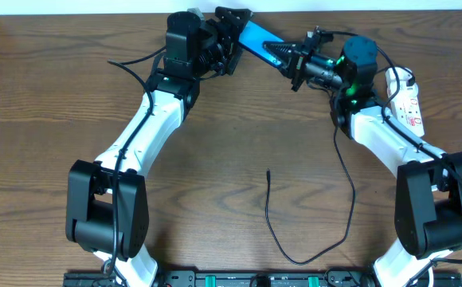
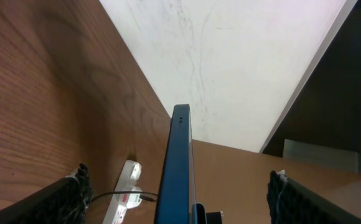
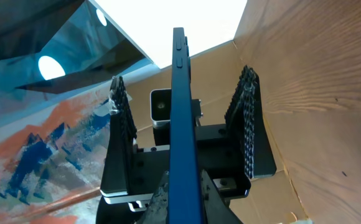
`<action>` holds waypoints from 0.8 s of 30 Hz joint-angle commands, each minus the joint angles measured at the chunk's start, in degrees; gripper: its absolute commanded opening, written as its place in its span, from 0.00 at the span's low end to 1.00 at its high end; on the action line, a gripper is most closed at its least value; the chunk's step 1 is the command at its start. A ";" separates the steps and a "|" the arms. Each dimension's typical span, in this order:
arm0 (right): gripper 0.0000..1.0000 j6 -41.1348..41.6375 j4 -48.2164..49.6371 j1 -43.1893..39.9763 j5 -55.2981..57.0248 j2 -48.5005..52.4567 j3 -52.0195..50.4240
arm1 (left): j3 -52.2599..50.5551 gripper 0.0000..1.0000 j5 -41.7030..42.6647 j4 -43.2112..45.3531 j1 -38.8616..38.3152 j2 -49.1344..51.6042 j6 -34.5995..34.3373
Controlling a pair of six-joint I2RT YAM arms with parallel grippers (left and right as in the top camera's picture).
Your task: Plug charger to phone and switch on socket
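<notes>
The right end effector point(image 3: 182, 198) clenches the near end of the phone point(image 1: 256, 37), holding it edge-up over the far side of the desk point(image 1: 56, 119); beyond, the left end effector point(image 2: 180, 202) straddles the other end, released, pads apart from both faces, apparently to take or steady the phone so its port can be reached; one phone, one charger point(image 1: 268, 195) lying loose and well apart, one socket point(image 1: 410, 102) beside the right arm, two end effectors.
</notes>
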 commanded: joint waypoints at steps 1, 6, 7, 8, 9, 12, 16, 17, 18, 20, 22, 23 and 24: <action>0.02 0.96 0.85 0.28 -0.42 -0.39 0.96 | 0.42 0.86 -0.52 0.31 0.20 -0.83 -0.24; 0.01 2.25 0.87 0.50 -0.42 -0.39 0.96 | 0.42 0.70 -0.57 0.31 0.20 -0.83 -0.24; 0.02 2.25 0.90 0.59 -0.42 -0.39 0.96 | 0.42 0.70 -0.57 0.31 0.20 -0.83 -0.24; 0.01 2.27 0.90 0.72 -0.44 -0.39 0.96 | 0.42 0.70 -0.70 0.31 0.20 -0.83 -0.24; 0.01 2.45 0.90 0.85 -0.57 -0.39 0.96 | 0.42 0.70 -0.83 0.31 0.20 -0.83 -0.24; 0.01 3.65 1.46 1.36 -1.29 -0.39 0.96 | 0.42 0.70 -0.96 0.31 0.20 -0.83 -0.24; 0.01 3.89 3.21 1.95 -1.46 -0.39 0.96 | 0.42 0.65 -0.96 0.31 0.20 -0.83 -0.24; 0.02 3.98 3.58 2.12 -1.46 -0.39 0.96 | 0.42 0.62 -0.94 0.28 0.20 -0.83 -0.24; 0.02 3.98 3.63 2.19 -1.46 -0.39 0.96 | 0.42 0.60 -0.94 0.28 0.20 -0.83 -0.24; 0.02 3.98 3.65 2.32 -1.46 -0.39 0.96 | 0.42 0.58 -0.94 0.28 0.20 -0.83 -0.24; 0.01 3.96 3.65 2.32 -1.49 -0.39 0.96 | 0.42 0.54 -0.94 0.28 0.20 -0.83 -0.26; 0.02 3.96 3.65 2.32 -1.53 -0.39 0.96 | 0.42 0.52 -0.94 0.28 0.20 -0.83 -0.24; 0.02 3.96 3.65 2.32 -1.66 -0.39 0.96 | 0.42 0.50 -0.94 0.28 0.20 -0.83 -0.24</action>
